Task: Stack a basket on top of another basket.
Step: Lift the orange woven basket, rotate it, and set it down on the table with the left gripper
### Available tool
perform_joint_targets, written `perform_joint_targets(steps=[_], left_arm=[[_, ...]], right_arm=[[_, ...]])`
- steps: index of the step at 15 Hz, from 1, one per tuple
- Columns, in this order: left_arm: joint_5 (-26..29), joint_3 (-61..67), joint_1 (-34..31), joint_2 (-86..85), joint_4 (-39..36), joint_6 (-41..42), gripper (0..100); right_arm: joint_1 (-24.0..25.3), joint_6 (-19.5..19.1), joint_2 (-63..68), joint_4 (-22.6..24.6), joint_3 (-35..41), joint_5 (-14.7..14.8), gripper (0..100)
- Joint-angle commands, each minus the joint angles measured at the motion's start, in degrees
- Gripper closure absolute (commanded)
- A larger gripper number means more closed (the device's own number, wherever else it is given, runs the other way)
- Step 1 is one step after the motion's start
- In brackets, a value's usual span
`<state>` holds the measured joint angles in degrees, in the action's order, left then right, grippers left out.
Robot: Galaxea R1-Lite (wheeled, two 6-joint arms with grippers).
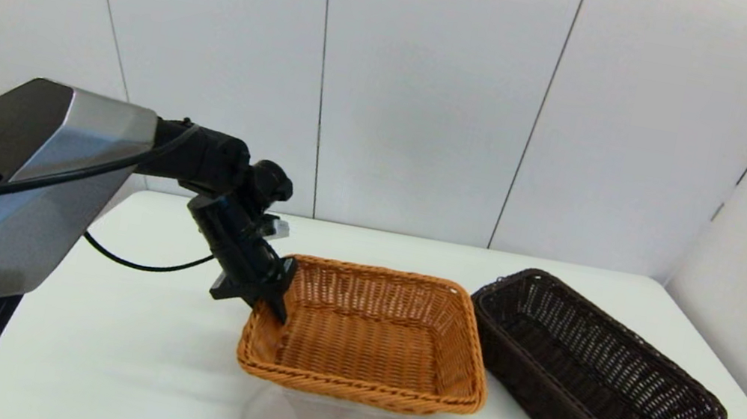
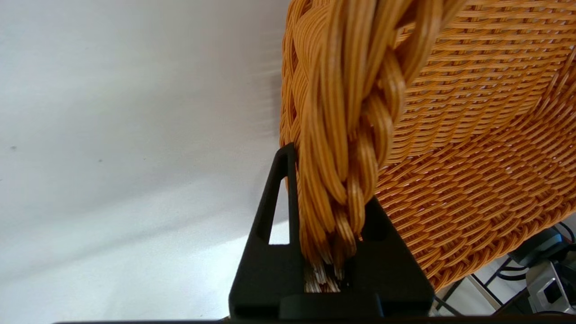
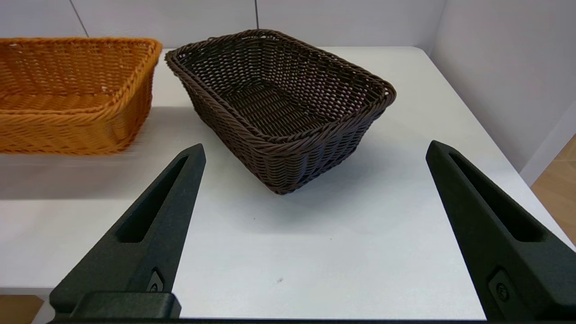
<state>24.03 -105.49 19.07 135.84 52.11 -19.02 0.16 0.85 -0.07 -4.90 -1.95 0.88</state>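
My left gripper (image 1: 277,307) is shut on the braided rim at the left end of the orange-tan basket (image 1: 368,330). That basket hangs a little above the white table (image 1: 130,351) and casts a shadow below it. In the left wrist view the rim (image 2: 342,135) is pinched between the two black fingers (image 2: 270,211). The dark brown basket (image 1: 595,383) rests on the table just to the right, apart from the orange-tan one. My right gripper (image 3: 316,147) stands open near the table's front edge, facing the dark brown basket (image 3: 279,103), with nothing in it.
White wall panels close the table at the back and on the right. A black cable (image 1: 136,265) hangs from the left arm over the table's left part. The orange-tan basket (image 3: 67,90) also shows in the right wrist view, beside the dark one.
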Motion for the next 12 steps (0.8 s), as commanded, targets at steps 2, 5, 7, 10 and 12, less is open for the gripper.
perform_joint_targets(steps=[2, 5, 7, 10, 12], left_arm=[[0.14, -1.04, 0.18, 1.97, 0.36, -0.23, 100], [0.14, -1.3, 0.18, 2.41, 0.36, -0.23, 100], [0.23, -1.39, 0.18, 2.41, 0.36, -0.14, 100], [0.41, -1.57, 0.09, 2.41, 0.62, -0.05, 0], [0.41, -1.74, 0.09, 2.32, 1.15, 0.12, 0]], right_arm=[[0.02, 0.03, 0.07, -0.02, 0.02, 0.0, 0], [0.02, 0.03, 0.07, -0.02, 0.02, 0.0, 0], [0.02, 0.03, -0.01, -0.02, 0.02, 0.0, 0], [0.02, 0.03, 0.07, -0.02, 0.02, 0.0, 0], [0.02, 0.03, -0.01, -0.02, 0.02, 0.0, 0]])
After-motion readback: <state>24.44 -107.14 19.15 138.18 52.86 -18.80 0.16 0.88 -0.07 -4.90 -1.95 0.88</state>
